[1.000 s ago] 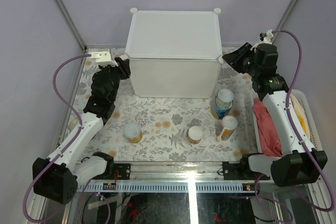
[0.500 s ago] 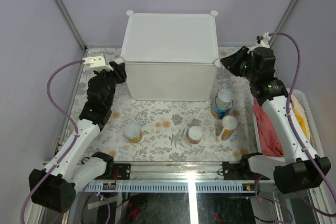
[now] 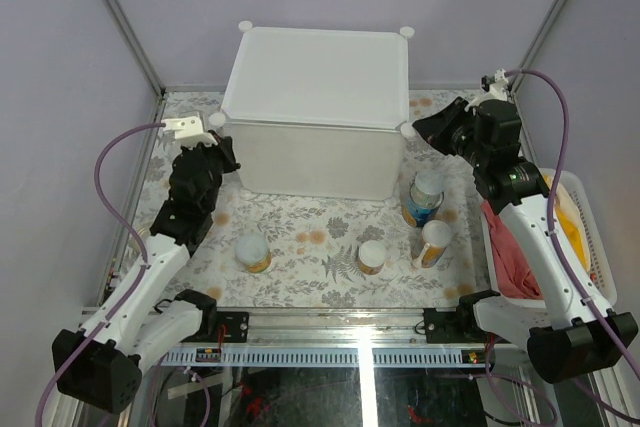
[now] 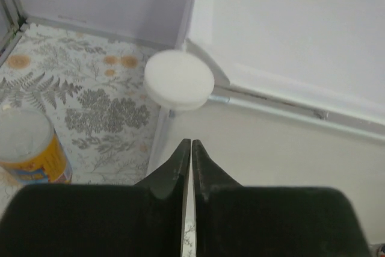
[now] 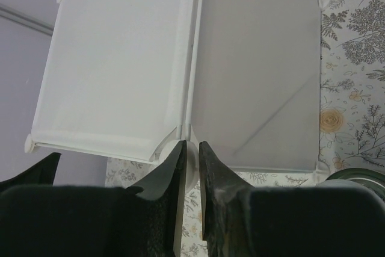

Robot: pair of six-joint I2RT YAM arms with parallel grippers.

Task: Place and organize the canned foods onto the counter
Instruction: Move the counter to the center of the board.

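Note:
The counter is a big white cube cabinet with round corner knobs, standing slightly skewed at the back of the mat. My left gripper is shut and empty, its tips against the cabinet's near-left corner just below a knob. My right gripper is at the near-right corner, its jaws nearly shut in front of that knob. On the mat stand a blue-labelled tin, a tall yellow can, a short orange can and a yellow-orange can, with another in the left wrist view.
A white slatted basket with red cloth and yellow cloth sits at the right edge, beside my right arm. Purple cables loop off both arms. Grey walls close in the back and sides of the floral mat.
The counter has shifted left and toward the near side and turned a little. Both grippers have moved with its front corners. The cans have not moved.

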